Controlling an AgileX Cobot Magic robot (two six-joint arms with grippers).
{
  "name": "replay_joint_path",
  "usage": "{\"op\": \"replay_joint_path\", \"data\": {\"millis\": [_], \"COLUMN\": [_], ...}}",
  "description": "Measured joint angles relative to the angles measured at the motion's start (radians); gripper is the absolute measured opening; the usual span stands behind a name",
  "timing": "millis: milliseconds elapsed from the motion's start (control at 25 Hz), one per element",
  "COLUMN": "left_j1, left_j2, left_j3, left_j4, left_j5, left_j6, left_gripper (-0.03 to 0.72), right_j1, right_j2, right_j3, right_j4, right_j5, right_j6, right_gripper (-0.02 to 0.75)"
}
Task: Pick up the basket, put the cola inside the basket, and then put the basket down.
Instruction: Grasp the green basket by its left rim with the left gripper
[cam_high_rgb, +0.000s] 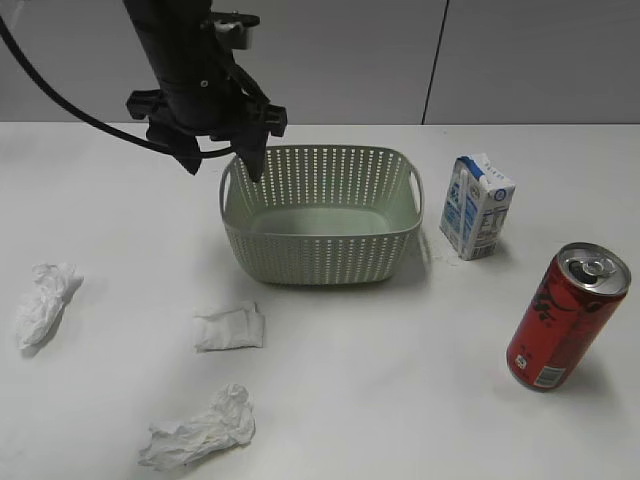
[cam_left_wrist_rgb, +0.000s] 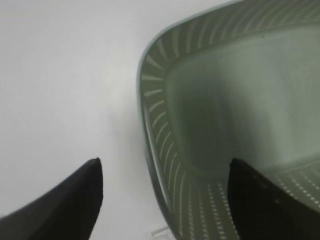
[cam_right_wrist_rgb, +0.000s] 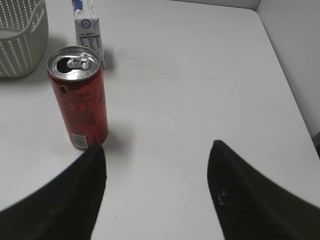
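Note:
The pale sage-green basket (cam_high_rgb: 320, 215) stands on the white table, empty. My left gripper (cam_high_rgb: 222, 160) is open and straddles its left rim: one finger hangs outside, the other inside, as the left wrist view (cam_left_wrist_rgb: 162, 167) shows over the basket (cam_left_wrist_rgb: 225, 100). The red cola can (cam_high_rgb: 566, 316) stands upright at the front right. In the right wrist view the cola (cam_right_wrist_rgb: 78, 97) is just left of my open, empty right gripper (cam_right_wrist_rgb: 157, 150), whose left finger is near its base. The basket's corner (cam_right_wrist_rgb: 20, 40) shows at the top left there.
A blue-and-white carton (cam_high_rgb: 477, 206) stands right of the basket; it also shows in the right wrist view (cam_right_wrist_rgb: 88, 27). Crumpled white tissues lie at the left (cam_high_rgb: 44, 302), in front of the basket (cam_high_rgb: 229, 327) and near the front edge (cam_high_rgb: 198, 430).

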Motion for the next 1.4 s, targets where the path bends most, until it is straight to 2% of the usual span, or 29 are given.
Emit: {"op": "replay_joint_path", "data": {"millis": [480, 720, 1080, 1400], "left_j1": [0.000, 0.013, 0.033, 0.034], "left_j2": [0.156, 0.189, 0.199, 0.199], "left_j3": [-0.074, -0.075, -0.084, -0.085], "left_j4": [0.047, 0.027, -0.009, -0.023], "left_j5": [0.024, 0.032, 0.026, 0.025], "left_j6": [-0.171, -0.185, -0.185, -0.185], "left_gripper": [0.573, 0.456, 0.392, 0.215], "right_j1": [0.000, 0.000, 0.000, 0.000], "right_j2": [0.000, 0.000, 0.000, 0.000], "right_j3": [0.000, 0.000, 0.000, 0.000], "right_j4": [0.000, 0.000, 0.000, 0.000], "right_j5": [0.000, 0.000, 0.000, 0.000], "right_j6": [0.000, 0.001, 0.000, 0.000], "right_gripper": [0.486, 0.485, 0.484, 0.484]}}
